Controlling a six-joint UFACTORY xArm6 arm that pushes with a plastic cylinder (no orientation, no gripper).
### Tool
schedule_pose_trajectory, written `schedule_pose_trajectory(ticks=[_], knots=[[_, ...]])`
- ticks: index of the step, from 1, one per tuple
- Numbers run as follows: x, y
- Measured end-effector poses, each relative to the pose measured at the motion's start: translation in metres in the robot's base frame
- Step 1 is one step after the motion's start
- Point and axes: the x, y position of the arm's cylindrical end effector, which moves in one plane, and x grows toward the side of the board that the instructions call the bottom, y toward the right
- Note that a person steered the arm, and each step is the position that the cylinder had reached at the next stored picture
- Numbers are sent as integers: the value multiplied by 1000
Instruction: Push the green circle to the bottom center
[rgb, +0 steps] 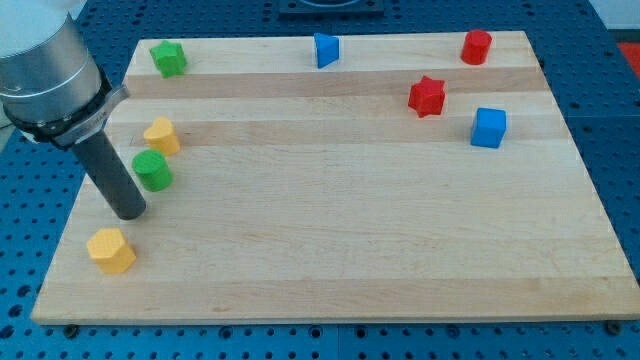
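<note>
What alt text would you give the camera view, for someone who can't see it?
My tip rests on a wooden board just below-left of the green circle, near the view's left edge. A yellow block sits above the circle and another yellow block below; red, blue and green blocks line the top.

Green blocks: we are counting two, a star (168, 58) and a circle (153, 170)
Yellow blocks: two (161, 135) (110, 250)
Red blocks: two, a star (427, 96) and a cylinder (476, 47)
Blue blocks: two, a cube (489, 128) and a triangle (326, 49)

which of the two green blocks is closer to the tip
The green circle, just right of my tip at the board's left edge. The green star sits far off at the top left corner.
</note>
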Motion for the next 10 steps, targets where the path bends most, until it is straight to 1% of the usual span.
schedule_pose_trajectory(ticks=[1, 3, 4, 5, 6, 7, 9, 10], knots=[[-6, -1], [-57, -48], [-79, -47], [-80, 9], [-52, 69], [-50, 70], [-46, -34], [-33, -22]])
